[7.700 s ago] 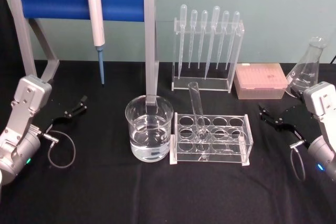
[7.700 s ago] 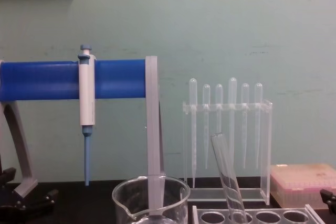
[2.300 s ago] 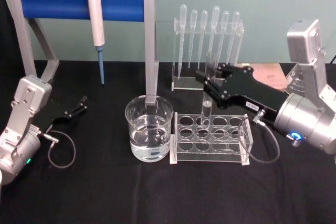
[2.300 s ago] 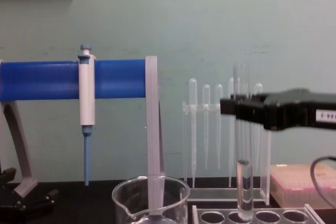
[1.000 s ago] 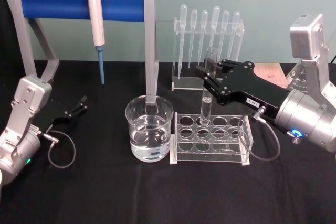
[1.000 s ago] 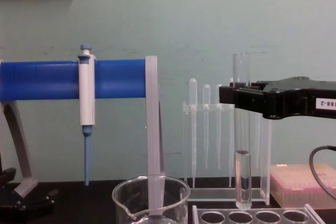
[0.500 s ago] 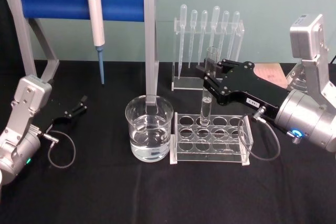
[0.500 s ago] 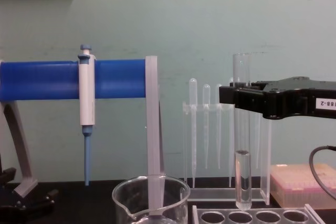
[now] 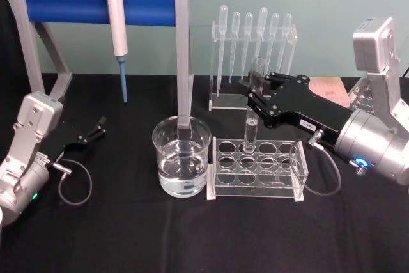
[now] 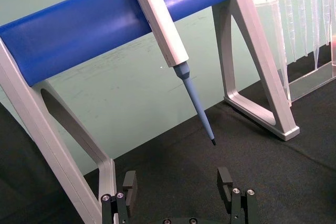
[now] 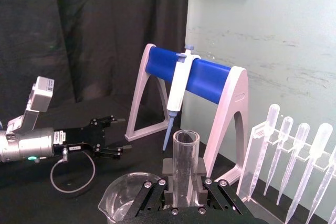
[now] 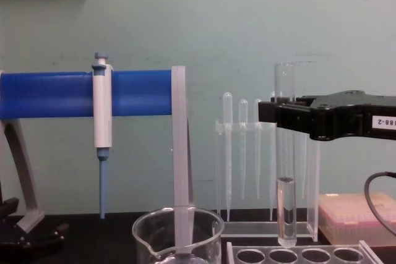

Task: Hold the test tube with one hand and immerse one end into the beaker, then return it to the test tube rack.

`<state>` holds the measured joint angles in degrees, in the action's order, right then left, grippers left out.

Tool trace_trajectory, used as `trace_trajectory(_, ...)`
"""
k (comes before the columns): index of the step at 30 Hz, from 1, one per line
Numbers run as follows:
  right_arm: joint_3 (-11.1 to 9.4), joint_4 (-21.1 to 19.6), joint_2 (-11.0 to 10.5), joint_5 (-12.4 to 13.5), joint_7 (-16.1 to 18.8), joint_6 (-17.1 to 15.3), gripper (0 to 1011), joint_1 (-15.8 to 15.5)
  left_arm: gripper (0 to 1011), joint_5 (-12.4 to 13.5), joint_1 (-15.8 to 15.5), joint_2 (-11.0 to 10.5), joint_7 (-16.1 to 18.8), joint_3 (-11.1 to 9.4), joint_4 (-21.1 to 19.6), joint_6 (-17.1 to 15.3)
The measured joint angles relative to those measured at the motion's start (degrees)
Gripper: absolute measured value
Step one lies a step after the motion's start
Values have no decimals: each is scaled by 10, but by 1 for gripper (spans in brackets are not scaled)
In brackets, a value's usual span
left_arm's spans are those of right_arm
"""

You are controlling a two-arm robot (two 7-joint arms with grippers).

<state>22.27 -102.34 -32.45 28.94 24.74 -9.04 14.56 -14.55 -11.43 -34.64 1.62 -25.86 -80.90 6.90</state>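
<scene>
My right gripper [image 9: 251,98] is shut on the test tube [image 9: 250,133] near its top and holds it upright. In the chest view the test tube [image 12: 285,202] hangs with its rounded bottom just above the clear tube rack [image 12: 309,256], and the right gripper [image 12: 283,119] comes in from the right. The right wrist view looks over the tube's open rim [image 11: 186,148] between the black fingers [image 11: 152,195]. The beaker [image 9: 181,158], partly filled with clear liquid, stands left of the rack, apart from the tube. My left gripper [image 9: 94,130] rests open at the far left of the table.
A grey stand with a blue bar [image 9: 96,1] holds a white-and-blue pipettor [image 9: 116,23] behind the beaker. A clear rack of plastic pipettes [image 9: 252,62] stands behind the tube rack [image 9: 300,169]. A pink tip box [image 12: 359,214] and a conical flask [image 9: 358,97] are at the back right.
My right gripper came in from the right, closed on the leaning tube, stood it upright and raised it just out of the rack. Nothing has moved over the last second.
</scene>
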Motion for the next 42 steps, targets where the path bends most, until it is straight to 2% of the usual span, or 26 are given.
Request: trace_trajectory(42,0,0,0,0,0,0,236,0,1000,0,0,0,0,0,0,0)
